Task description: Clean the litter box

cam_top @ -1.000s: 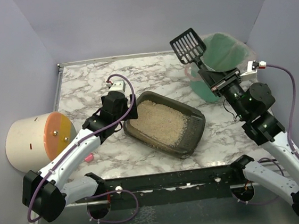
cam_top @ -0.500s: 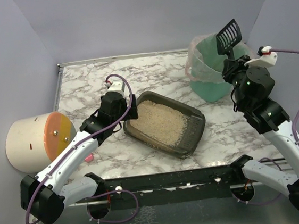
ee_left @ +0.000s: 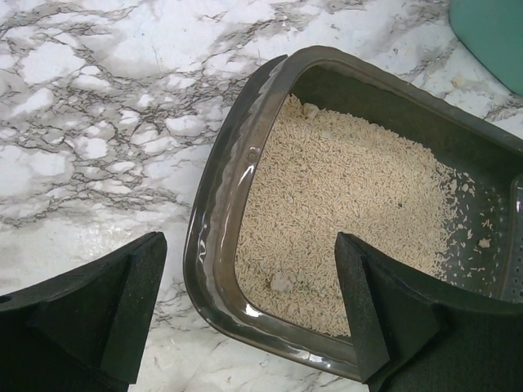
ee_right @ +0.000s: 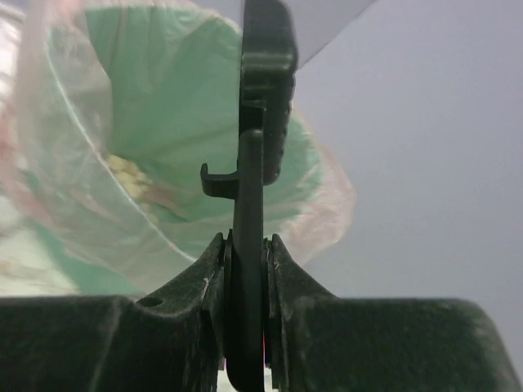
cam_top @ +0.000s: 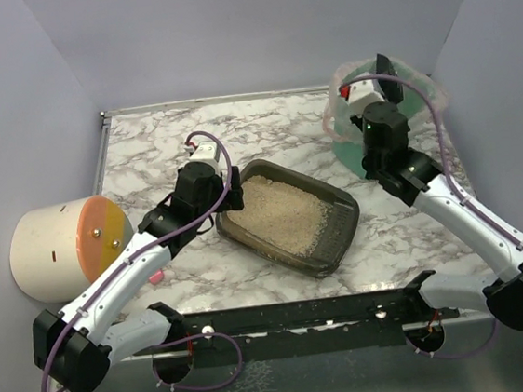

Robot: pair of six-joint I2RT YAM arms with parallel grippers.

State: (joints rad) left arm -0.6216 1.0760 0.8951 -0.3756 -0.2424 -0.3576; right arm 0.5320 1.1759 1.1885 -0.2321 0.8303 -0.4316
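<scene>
Snag risk: your right claw (ee_right: 248, 253) grips the scoop (ee_right: 263, 98) tight, bin (ee_right: 163, 114) just ahead; catch the bag (ee_right: 49, 163) and it tips. Meanwhile your left claw (ee_left: 249, 278) is wide open, empty.

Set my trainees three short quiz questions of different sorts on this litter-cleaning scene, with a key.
1. True or false: the left gripper is shut on the shallow dark grey-brown plastic litter box.
2. The right gripper grips: A the black slotted plastic scoop; B a brush; C nothing.
3. Complete: the scoop is held at the mouth of the ______.
Key: 1 false, it is open; 2 A; 3 green bucket lined with a clear bag.
</scene>
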